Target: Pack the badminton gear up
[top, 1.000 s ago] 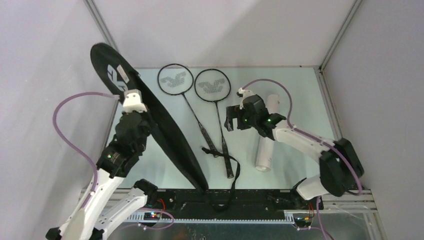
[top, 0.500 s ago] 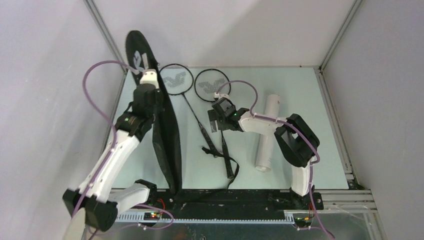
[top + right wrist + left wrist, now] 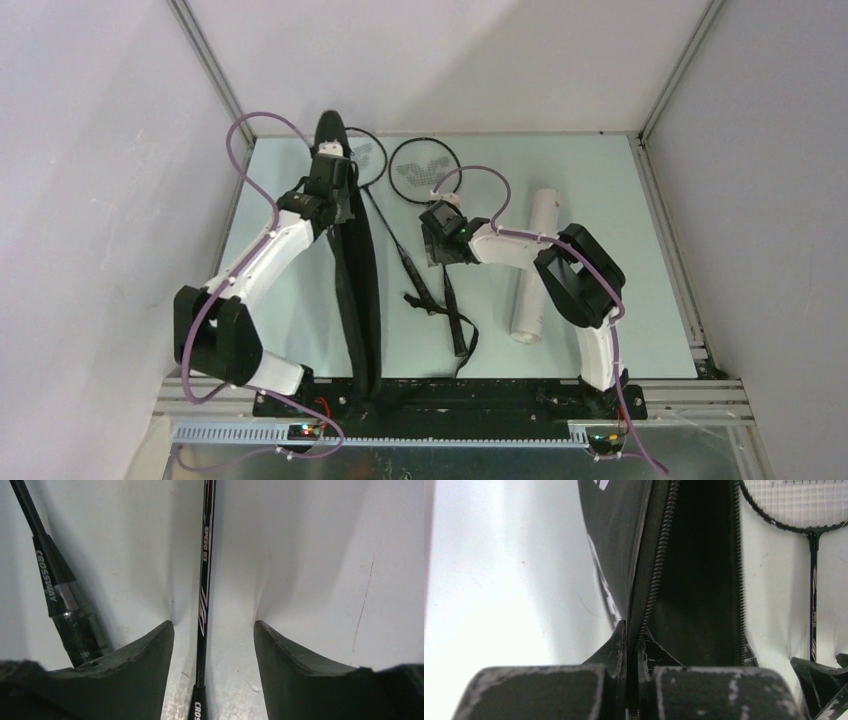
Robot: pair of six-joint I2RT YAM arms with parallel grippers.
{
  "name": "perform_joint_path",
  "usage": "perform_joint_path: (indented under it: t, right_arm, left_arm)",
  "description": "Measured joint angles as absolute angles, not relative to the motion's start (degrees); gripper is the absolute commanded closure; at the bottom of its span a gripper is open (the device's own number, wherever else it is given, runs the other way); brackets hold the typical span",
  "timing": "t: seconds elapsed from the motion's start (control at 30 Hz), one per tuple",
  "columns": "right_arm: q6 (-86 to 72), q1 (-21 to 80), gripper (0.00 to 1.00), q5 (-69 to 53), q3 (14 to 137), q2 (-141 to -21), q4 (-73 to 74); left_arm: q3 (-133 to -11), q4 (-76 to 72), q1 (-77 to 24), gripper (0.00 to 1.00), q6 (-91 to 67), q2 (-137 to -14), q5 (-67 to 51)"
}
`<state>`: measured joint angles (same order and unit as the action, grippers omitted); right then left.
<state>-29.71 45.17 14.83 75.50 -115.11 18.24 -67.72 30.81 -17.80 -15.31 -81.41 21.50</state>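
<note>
Since a second ago, the black racket bag (image 3: pixel 358 290) had swung over from its lean to the left. Now it stood up on its thin edge, running from the near side of the table (image 3: pixel 620 250) to the far side. My left claw (image 3: pixel 333 175) had swung right with it. From the left wrist camera I saw that claw (image 3: pixel 631 645) pressed together on the bag's edge, right beside the zip (image 3: pixel 659 560). The zip was open there. Inside the bag it was all dark, so I could not tell if anything was in it.

Both rackets lay flat on the table, outside the bag, just to its right. The left racket (image 3: pixel 360 160) had its head partly hidden behind the bag and my left claw. The right racket (image 3: pixel 424 172) lay beside it, and their handles came close together near the front.

My right claw (image 3: pixel 437 245) had come left and was low over the right racket's thin shaft (image 3: pixel 205 570). Its fingers (image 3: pixel 295 675) were spread wide, one on each side of the shaft, not touching it. The other racket's handle (image 3: pixel 55 585) showed at the left of that view.

The long white tube (image 3: pixel 534 270) lay on the table, farther right. I could not see inside it.
</note>
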Motion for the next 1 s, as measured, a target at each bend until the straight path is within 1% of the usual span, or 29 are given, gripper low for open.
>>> perform_joint_path:
  t: [0.13,0.17,0.2,0.27,0.3,0.33,0.43,0.47,0.5,0.73,0.87,1.0]
  right_arm:
    - [-30.70,44.47,0.57,15.33,76.38,-116.09,17.04]
    - [-30.94,44.21,0.65,15.44,76.49,-116.27,16.67]
    - [-31.11,43.94,0.68,15.51,76.51,-116.36,16.43]
    - [-31.40,43.44,0.80,15.62,76.53,-116.42,16.36]
    - [-31.55,43.22,0.82,15.77,76.53,-116.46,16.34]
    - [-31.38,43.11,0.87,15.97,76.55,-116.49,16.27]
    - [-31.07,42.89,0.94,16.95,76.55,-116.53,16.34]
    - [-30.81,42.89,0.99,17.17,76.55,-116.53,16.32]
    - [-30.39,42.89,1.00,17.43,76.55,-116.51,16.29]
    - [-24.38,42.63,1.00,22.39,75.59,-114.50,16.75]
    - [-20.86,42.63,1.00,24.77,73.45,-108.86,16.99]
    - [-18.83,43.62,1.00,26.81,69.76,-100.14,16.08]
  left_arm:
    - [-67.92,31.18,-17.80,1.00,-17.50,-84.77,19.42]
    - [-68.34,31.20,-17.80,1.00,-18.06,-85.69,19.11]
    - [-68.90,31.27,-17.80,1.00,-18.35,-86.48,18.85]
    - [-70.28,31.31,-17.80,1.00,-19.05,-87.79,18.59]
    - [-70.67,31.27,-17.80,1.00,-19.16,-88.18,18.57]
    - [-71.00,31.20,-17.80,1.00,-19.42,-88.53,18.37]
    - [-71.05,30.96,-17.80,1.00,-19.77,-88.99,17.74]
    - [-71.05,30.81,-17.80,1.00,-20.01,-89.14,17.61]
    - [-71.05,30.65,-17.80,1.00,-20.14,-89.27,17.50]
    - [-74.13,30.55,-17.80,1.00,-20.67,-93.17,17.08]
    - [-77.49,30.68,-17.80,1.00,-20.67,-96.95,16.23]
    - [-80.20,30.89,-17.80,1.00,-20.64,-99.88,15.77]
